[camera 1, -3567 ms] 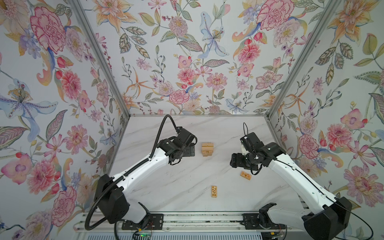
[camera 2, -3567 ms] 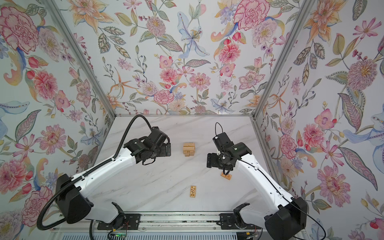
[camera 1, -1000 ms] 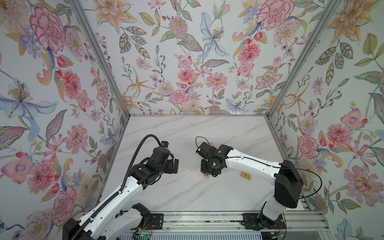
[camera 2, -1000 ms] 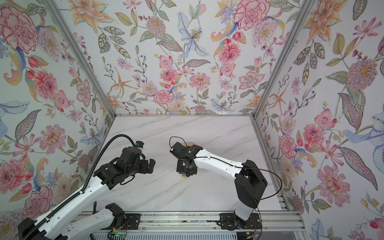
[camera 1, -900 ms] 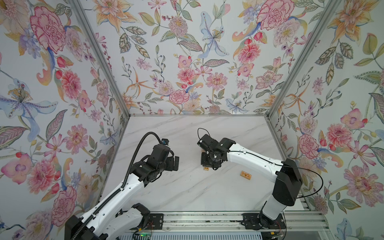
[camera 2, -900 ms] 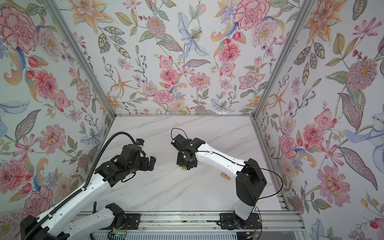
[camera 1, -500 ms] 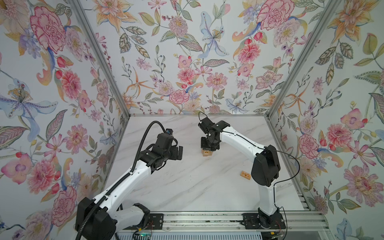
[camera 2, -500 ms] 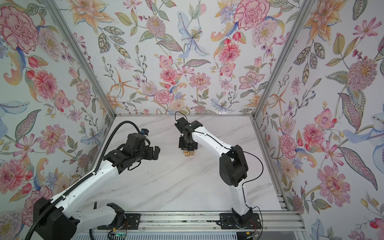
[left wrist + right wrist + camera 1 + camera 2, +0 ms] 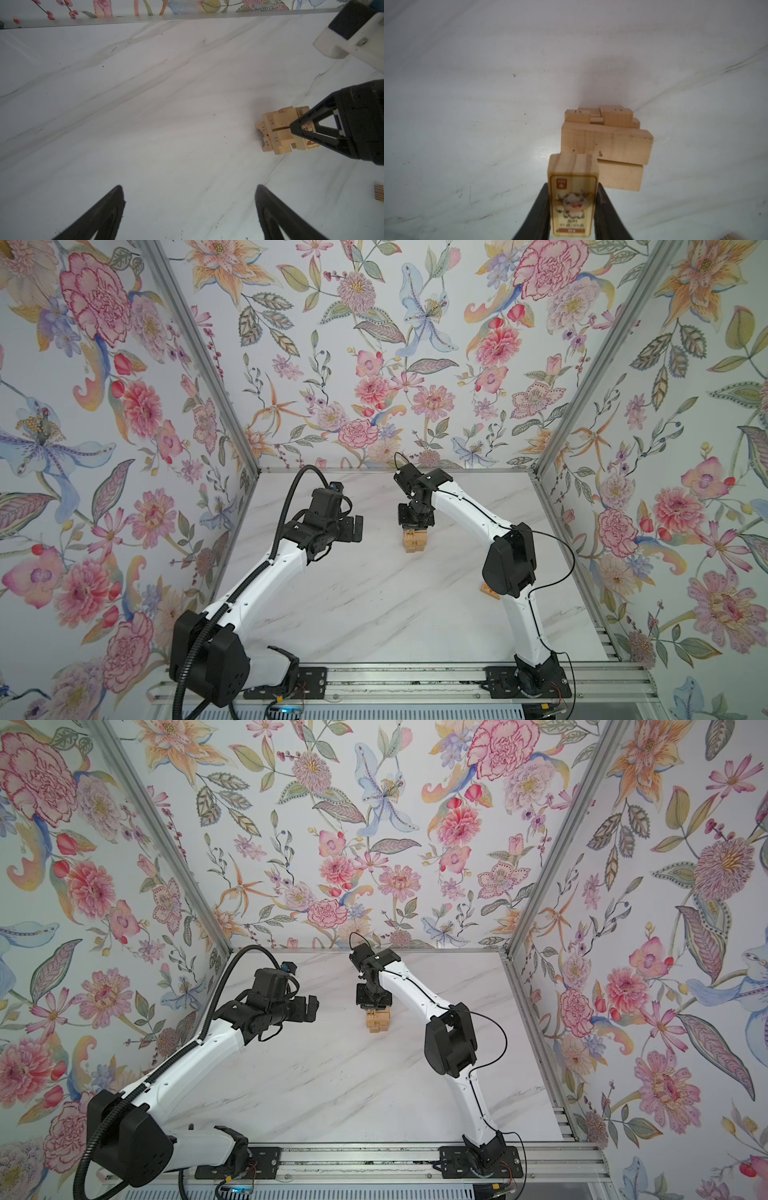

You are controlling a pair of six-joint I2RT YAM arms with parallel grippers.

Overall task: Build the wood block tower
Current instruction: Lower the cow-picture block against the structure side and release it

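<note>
- While the right gripper (image 9: 415, 526) (image 9: 373, 1007) points down at the table, its jaws are drawn in close on a printed block (image 9: 572, 199). They pinch its two long sides, and a cartoon cow and an orange label show on the face turned toward the wrist camera.
- Directly beneath that gripper's fingertips stands the tower (image 9: 415, 542) (image 9: 376, 1023). It is a small square stack of light wooden bricks laid in crossed pairs on the marble table (image 9: 374, 601).
- Seen from the right wrist, the tower (image 9: 606, 143) sits just beyond the held block's free end, a little to one side of the right gripper (image 9: 572, 187).
- Seen from the left wrist, the right gripper (image 9: 299, 128) has its tip over the tower (image 9: 276, 133). The printed block (image 9: 302, 111) is at the stack's top level, but whether it touches the bricks under it cannot be told.
- Small numbers are engraved on the brick ends.
- Off to the side of the tower and clear of it, the left gripper (image 9: 355, 526) (image 9: 311, 1006) (image 9: 189, 187) has its jaws spread wide with nothing between them. Its fingers (image 9: 264, 199) frame bare table.
- A loose block (image 9: 487, 588) (image 9: 379, 192) lies on the table well in front and to the right of the right gripper, partly hidden by that arm's elbow.
</note>
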